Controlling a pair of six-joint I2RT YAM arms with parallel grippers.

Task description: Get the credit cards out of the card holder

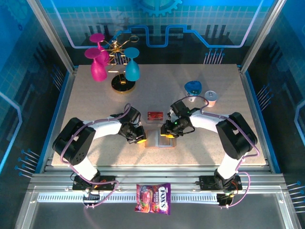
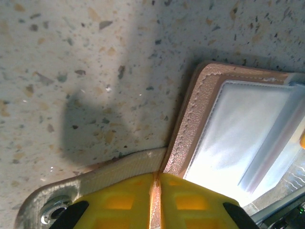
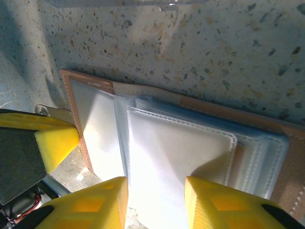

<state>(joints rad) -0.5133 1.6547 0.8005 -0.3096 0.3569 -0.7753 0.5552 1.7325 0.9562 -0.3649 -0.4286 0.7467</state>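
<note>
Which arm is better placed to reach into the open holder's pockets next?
Right. The right gripper hangs open directly over the card holder and its clear pockets, while the left gripper is shut on the holder's brown edge, apparently pinning it.

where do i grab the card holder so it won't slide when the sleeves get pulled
The card holder's bare brown left border, from the left, low. It lies open and flat, and that border juts past the clear sleeves, thin enough to pinch. The left gripper is shut on it there.
</note>
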